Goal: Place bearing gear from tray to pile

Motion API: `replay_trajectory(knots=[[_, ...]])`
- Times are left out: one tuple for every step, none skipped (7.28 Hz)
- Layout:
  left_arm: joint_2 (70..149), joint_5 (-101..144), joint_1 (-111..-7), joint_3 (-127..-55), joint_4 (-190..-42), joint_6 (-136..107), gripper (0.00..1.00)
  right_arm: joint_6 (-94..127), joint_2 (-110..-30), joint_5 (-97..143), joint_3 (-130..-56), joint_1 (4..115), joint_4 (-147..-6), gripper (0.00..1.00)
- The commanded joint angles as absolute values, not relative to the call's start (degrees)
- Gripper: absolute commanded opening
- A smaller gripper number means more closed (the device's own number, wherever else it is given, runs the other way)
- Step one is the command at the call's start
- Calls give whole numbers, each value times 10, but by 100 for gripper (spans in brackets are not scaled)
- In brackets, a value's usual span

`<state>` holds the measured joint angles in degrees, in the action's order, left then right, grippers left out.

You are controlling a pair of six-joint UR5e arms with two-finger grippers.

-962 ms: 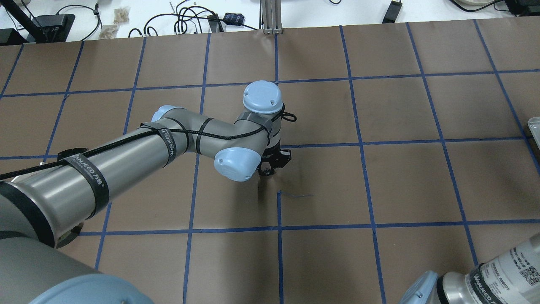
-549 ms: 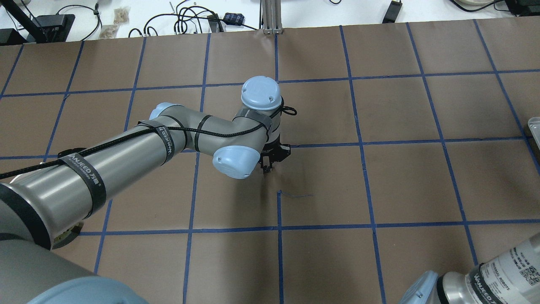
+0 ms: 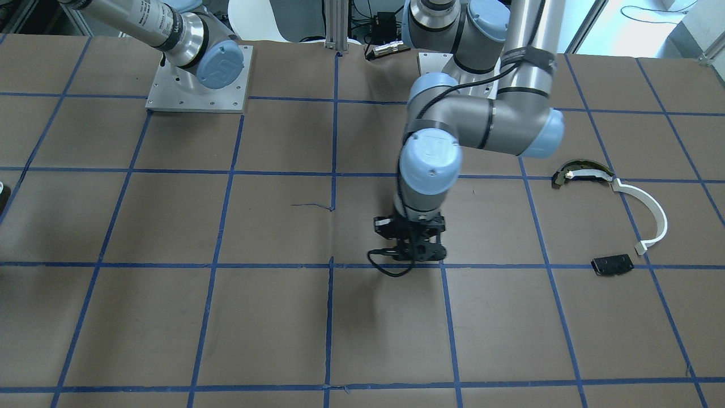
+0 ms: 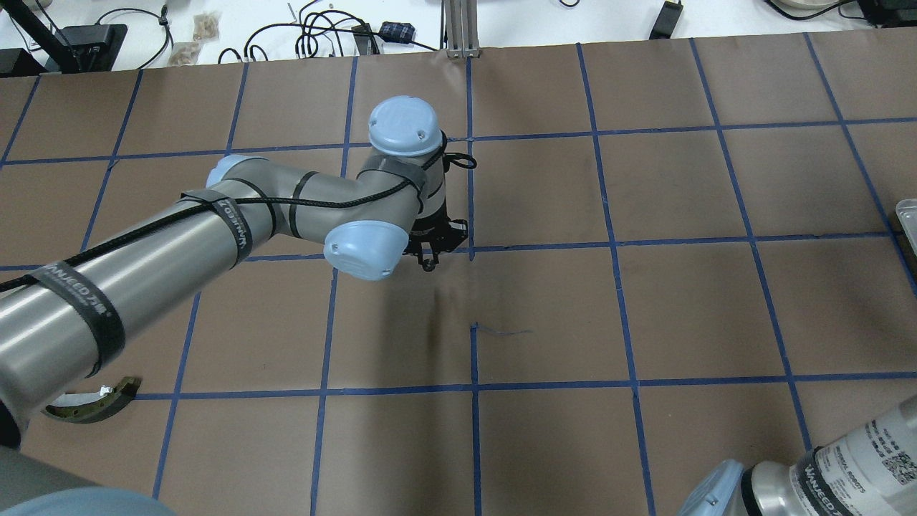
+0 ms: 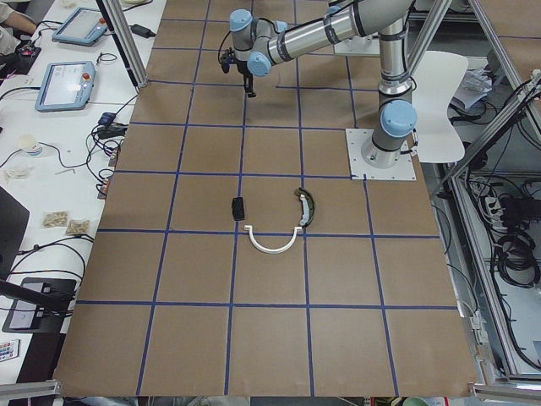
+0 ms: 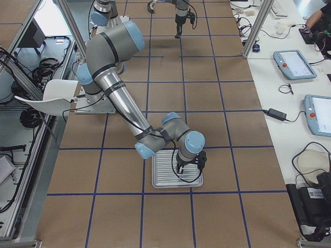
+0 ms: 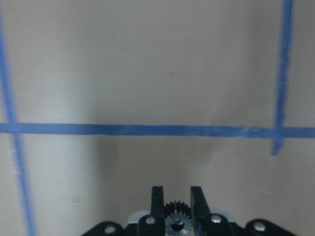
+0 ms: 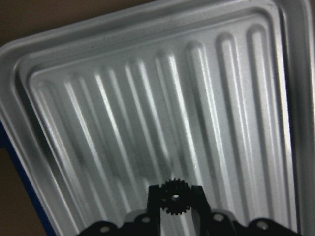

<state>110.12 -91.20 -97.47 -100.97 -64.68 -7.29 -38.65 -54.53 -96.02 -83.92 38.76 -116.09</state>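
My left gripper is shut on a small toothed bearing gear with a silver hub. It hangs above bare brown paper near the table's middle. The pile lies apart on the left half: an olive-and-white crescent, a white curved strip and a black plate. My right gripper is shut on a dark gear over the ribbed metal tray, which also shows in the exterior right view.
The table is brown paper with a blue tape grid. The tray's corner shows at the right edge of the overhead view. Cables and boxes lie beyond the far edge. A metal post stands at the far middle.
My left arm has swung to the left and toward the far side with the gear. The crescent piece has come into view under the arm at lower left.
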Motion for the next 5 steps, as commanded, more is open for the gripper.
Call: replay_trajectory(knots=[[1063,-932,-835,-1018,-689,104,0,-332,-606,-954,-838,434,-1107,0],[1058,-960,-773,-1027,-691,172,0,-250,-636,-952,-842,493,-1063,0],[1054,-962,-714,-1036,-691,250,0,-128,-650,-927,-846,564,-1031,0],[1056,-956,-648,-1040,-690,347,0,-15,-651,-892,-847,649,-1014,0],[1069,-950,-596,-1043,-686,411,0,110,-651,-855,-857,733,-1005,0]])
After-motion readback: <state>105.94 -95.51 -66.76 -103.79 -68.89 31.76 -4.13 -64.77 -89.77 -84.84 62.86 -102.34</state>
